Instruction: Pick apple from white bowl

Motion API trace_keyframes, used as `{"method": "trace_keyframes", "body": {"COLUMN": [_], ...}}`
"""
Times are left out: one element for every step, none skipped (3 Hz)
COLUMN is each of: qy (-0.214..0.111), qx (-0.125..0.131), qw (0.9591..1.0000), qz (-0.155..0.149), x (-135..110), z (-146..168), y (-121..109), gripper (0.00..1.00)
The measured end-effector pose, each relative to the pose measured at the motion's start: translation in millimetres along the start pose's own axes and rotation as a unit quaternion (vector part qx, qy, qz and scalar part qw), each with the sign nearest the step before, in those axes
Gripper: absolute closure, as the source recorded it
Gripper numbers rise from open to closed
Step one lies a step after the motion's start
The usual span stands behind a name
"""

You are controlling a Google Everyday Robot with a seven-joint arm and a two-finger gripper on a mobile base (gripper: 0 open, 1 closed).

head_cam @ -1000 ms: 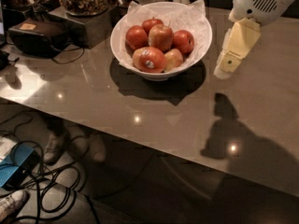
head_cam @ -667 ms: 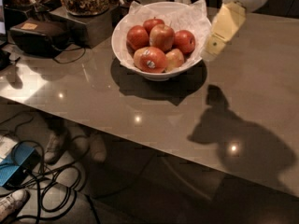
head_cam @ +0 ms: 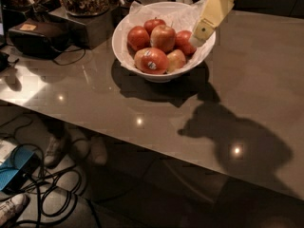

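Observation:
The white bowl (head_cam: pixel 124 56), lined with crinkled white paper, stands on the grey table toward the back. It holds several apples. The large red apple (head_cam: pixel 163 37) with pale streaks sits high in the middle of the pile. A red-orange apple with a white sticker (head_cam: pixel 151 61) lies at the front, and a smaller pale yellow-pink apple (head_cam: pixel 176 59) is beside it. My gripper (head_cam: pixel 199 34), pale yellow, reaches down from the upper right over the bowl's right rim. Its tip is next to the right-hand red apple (head_cam: pixel 183 41).
A black device with a cable (head_cam: pixel 35 36) and a dark stand with bowls of snacks (head_cam: pixel 88 4) stand at the back left. The table's front edge (head_cam: pixel 142 144) runs diagonally. Cables, a blue box (head_cam: pixel 14 175) and shoes lie on the floor below.
The gripper has moved left and back, from beside the bowl to over its right rim. Its shadow on the table has shifted with it.

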State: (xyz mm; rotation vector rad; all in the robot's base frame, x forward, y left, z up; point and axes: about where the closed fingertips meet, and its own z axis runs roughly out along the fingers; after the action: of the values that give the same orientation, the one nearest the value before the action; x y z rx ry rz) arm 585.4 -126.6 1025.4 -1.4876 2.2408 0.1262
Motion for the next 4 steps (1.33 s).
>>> {"method": "trace_keyframes", "body": {"qy": [-0.018, -0.024, -0.021, -0.019], "qx": [-0.007, -0.015, -0.02, -0.02], "qw": [0.9998, 0.9996, 0.9995, 0.9995], "qz": [-0.002, -0.004, -0.012, -0.013], "x": [-15.7, -32.7, -48.0, -57.8], "z": [12.0, 24.6, 35.8, 44.7], "y": [-6.3, -15.6, -23.2, -31.5], "gripper": [0.0, 0.05, 0.08, 0.25]}}
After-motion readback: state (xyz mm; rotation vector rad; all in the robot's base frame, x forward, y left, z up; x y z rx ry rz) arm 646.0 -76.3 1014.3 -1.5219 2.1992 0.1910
